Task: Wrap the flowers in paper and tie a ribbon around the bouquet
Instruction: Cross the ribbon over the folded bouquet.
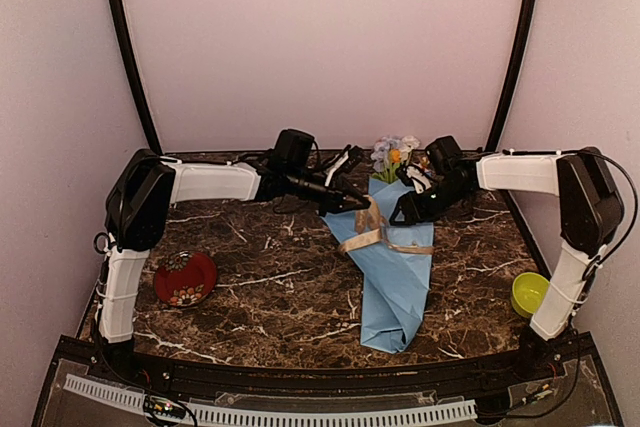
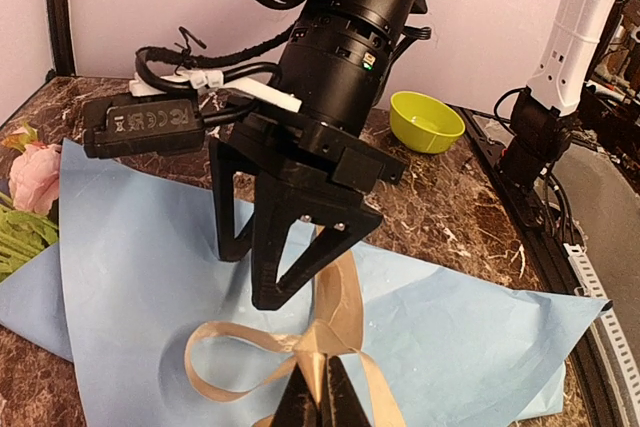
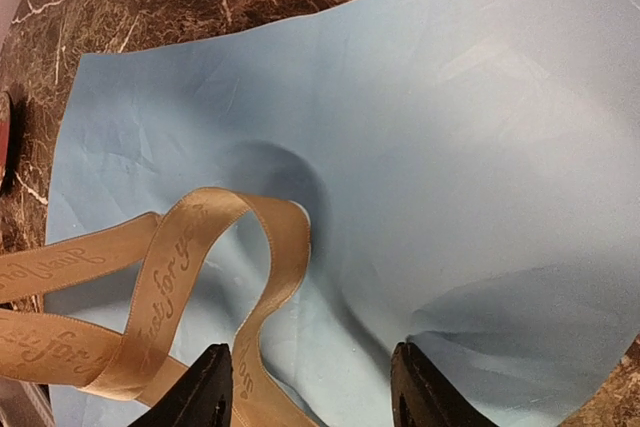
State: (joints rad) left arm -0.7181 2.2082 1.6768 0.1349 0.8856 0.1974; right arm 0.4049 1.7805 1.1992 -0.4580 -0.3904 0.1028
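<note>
Red patterned dish (image 1: 185, 277) front-left on dark marble bench (image 1: 280, 297). Left gripper (image 2: 320, 402) pinched closed on tan satin ribbon (image 2: 340, 297), which loops over light-blue paper-cone bouquet (image 1: 395, 277) lying mid-bench, flower heads (image 1: 393, 155) at far end. Right gripper (image 3: 312, 392) jaws apart over the cone, gripping nothing. Lime-green bowl (image 1: 528, 292) front-right.

The paper (image 3: 450, 147) is plain light blue. The ribbon (image 3: 165, 292) is tan-beige satin with script lettering in the same tone. The flowers (image 1: 393, 155) have white, orange, pale blue and pink heads on green stems. The table (image 1: 280, 297) is dark brown marble with white veins. The dish (image 1: 185, 277) is red, its rim pattern possibly floral. The bowl (image 2: 425, 119) is lime green.
</note>
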